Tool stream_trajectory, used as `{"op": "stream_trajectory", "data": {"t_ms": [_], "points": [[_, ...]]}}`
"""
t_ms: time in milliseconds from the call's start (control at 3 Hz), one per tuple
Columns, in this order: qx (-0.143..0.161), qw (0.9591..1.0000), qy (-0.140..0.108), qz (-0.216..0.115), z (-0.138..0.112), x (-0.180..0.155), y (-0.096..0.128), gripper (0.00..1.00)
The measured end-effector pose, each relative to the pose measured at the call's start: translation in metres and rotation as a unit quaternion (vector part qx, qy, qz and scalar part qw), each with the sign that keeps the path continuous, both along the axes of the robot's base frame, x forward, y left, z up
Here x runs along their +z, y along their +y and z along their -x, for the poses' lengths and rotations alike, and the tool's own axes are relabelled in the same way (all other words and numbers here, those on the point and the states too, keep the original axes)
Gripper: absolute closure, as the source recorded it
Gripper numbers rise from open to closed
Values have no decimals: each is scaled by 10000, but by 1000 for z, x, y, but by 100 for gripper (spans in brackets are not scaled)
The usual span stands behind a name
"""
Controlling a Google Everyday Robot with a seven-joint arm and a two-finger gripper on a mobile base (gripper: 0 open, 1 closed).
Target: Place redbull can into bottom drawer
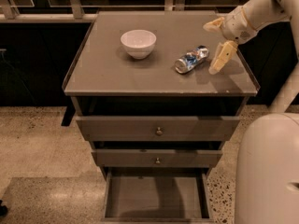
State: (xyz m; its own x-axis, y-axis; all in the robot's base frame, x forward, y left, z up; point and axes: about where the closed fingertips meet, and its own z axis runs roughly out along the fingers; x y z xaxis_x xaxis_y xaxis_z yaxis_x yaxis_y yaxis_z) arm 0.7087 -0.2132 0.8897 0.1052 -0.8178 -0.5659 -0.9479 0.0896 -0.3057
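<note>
The redbull can [191, 59], blue and silver and crinkled, lies on its side on the cabinet top, right of the middle. My gripper [216, 42] hovers just to the right of the can, open and empty, with one cream finger [222, 56] pointing down beside it and the other behind. The bottom drawer [154, 197] is pulled out below, its flat floor bare.
A white bowl [138, 43] stands on the cabinet top [107, 73], left of the can. The two upper drawers [159, 129] with round knobs are shut. My white arm [268, 171] fills the lower right. A railing runs behind the cabinet.
</note>
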Motion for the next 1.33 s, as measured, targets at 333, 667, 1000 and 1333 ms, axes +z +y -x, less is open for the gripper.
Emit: {"op": "stream_trajectory", "data": {"t_ms": [333, 667, 1000, 1333], "points": [[173, 9997, 94, -133, -11, -18, 14, 0], [320, 9992, 194, -139, -19, -32, 26, 0], [442, 9984, 345, -87, -25, -48, 38, 0], [391, 9988, 268, -121, -32, -49, 41, 19]]}}
